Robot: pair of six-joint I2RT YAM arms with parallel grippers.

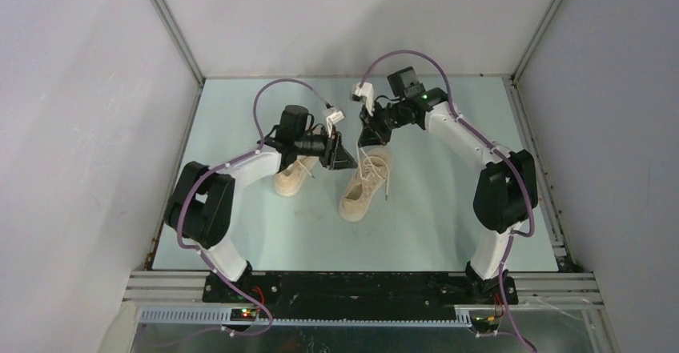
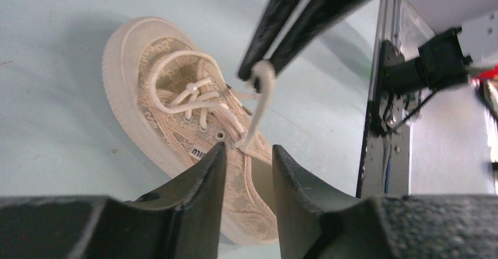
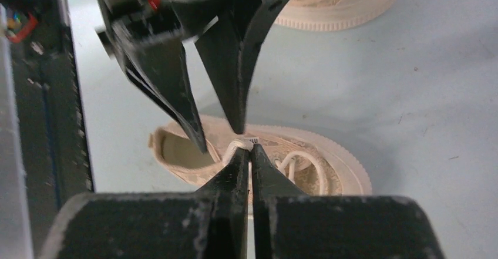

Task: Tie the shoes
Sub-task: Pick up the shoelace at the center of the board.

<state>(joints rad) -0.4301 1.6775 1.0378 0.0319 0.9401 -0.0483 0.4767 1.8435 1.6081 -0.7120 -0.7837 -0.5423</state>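
The right shoe (image 1: 360,197) lies on the pale green desk (image 1: 448,233), about midway between the two arms. Its heel opening points toward the arm bases and its toe slants away toward the far wall. The left shoe (image 1: 290,180) sits on the desk to the left of the right shoe, apart from it and partly covered by the left arm in the top view.

Above the laced part of the right shoe, on its left side, hangs the left hand (image 2: 246,153). Its two fingers are spread with a clear gap between them, and they grip nothing. Seen from the left wrist, that gap frames the top eyelets of the right shoe.

A lace (image 2: 257,103) rises from those eyelets, slightly curved, to the right hand (image 3: 246,153). This hand hovers just beyond the left hand, over the far part of the right shoe. Its fingers are pressed together and pinch the lace at its upper end, where a small white curl shows at their tips. The two hands are close, tips almost meeting, but I cannot tell whether they touch. The other laces lie in loose loops across the tongue of the right shoe, and one strand trails off its right side onto the desk.
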